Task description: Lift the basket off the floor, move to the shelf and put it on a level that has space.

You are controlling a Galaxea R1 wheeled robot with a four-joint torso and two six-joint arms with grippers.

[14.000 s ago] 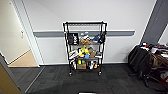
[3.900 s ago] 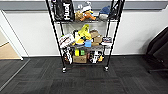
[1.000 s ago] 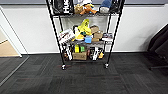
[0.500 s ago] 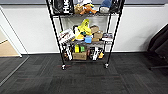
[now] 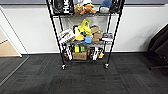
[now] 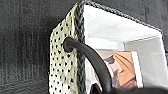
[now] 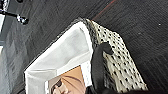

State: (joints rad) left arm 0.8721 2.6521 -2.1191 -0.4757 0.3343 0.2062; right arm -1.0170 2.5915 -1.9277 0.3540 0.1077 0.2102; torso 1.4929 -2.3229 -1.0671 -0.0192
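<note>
Over the last seconds the shelf (image 5: 85, 32) has grown in my head view and now stands at twelve o'clock, its wheels on the floor (image 5: 82, 80) a little way ahead; between the last two glimpses the picture hardly shifts, so I judge my drive toward it is nearly done and the placing step is not yet begun; the rack's top runs off the frame, so I cannot see from here which level has room. The basket (image 6: 67, 65) hangs above the dark carpet in both wrist views, its pale lining and a printed orange-brown item inside showing; a black loop handle (image 6: 95, 62) arches up toward my left wrist, and its twin (image 7: 98, 62) toward my right; it seems carried by those loops, but whether either gripper is closed on one I cannot tell.
</note>
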